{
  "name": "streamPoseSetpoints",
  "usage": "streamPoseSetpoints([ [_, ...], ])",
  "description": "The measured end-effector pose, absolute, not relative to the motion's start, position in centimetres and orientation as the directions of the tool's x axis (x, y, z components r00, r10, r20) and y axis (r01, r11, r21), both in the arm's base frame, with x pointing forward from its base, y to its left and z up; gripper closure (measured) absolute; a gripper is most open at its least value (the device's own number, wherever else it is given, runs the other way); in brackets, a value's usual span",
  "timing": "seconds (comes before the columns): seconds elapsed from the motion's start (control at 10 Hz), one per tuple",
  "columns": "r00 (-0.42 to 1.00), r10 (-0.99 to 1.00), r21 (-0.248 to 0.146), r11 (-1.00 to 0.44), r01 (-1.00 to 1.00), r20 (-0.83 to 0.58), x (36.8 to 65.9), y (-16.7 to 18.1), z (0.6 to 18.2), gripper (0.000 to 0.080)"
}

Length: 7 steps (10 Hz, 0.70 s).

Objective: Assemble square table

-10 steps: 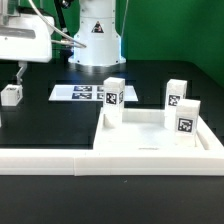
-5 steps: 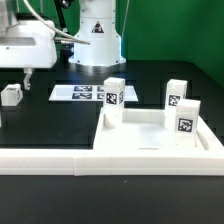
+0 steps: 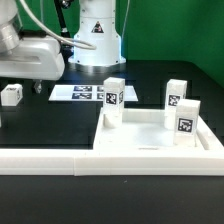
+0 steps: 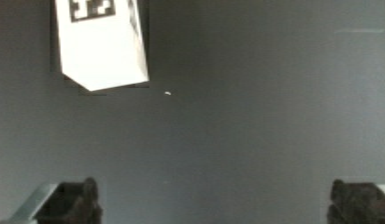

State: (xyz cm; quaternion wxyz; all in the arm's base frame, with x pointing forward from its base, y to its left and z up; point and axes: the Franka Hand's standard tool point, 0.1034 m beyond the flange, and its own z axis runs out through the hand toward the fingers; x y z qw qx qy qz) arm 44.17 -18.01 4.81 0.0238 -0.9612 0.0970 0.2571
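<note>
The square table's white slab [image 3: 140, 136] lies at the exterior view's right, with three white tagged legs standing on it: one at its back left corner [image 3: 113, 100], two at its right side [image 3: 177, 96] [image 3: 186, 122]. Another small white leg [image 3: 12, 95] lies loose on the black table at the far left. My gripper [image 3: 38, 86] hangs over the black table by that loose leg. In the wrist view my gripper [image 4: 215, 205] is open, its dark fingertips [image 4: 68, 205] wide apart over bare black surface. A white tagged leg [image 4: 100, 45] lies ahead of them, untouched.
The marker board [image 3: 85, 93] lies flat behind the slab, in front of the robot's white base [image 3: 97, 30]. A long white L-shaped rail [image 3: 45, 160] runs along the front and up the right side of the slab.
My hand has moved toward the exterior view's right and lower, toward the loose leg. The jaws stay open and no part has moved.
</note>
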Motion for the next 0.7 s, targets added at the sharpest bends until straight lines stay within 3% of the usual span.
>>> streamPoseSetpoints([
  [0.4,0.707,-0.149,-0.012,-0.976,-0.217,-0.691,43.3,-17.6,4.6,0.0151],
  [0.7,0.669,-0.108,-0.011,-0.985,-0.171,-0.735,42.6,-17.5,3.6,0.0151],
])
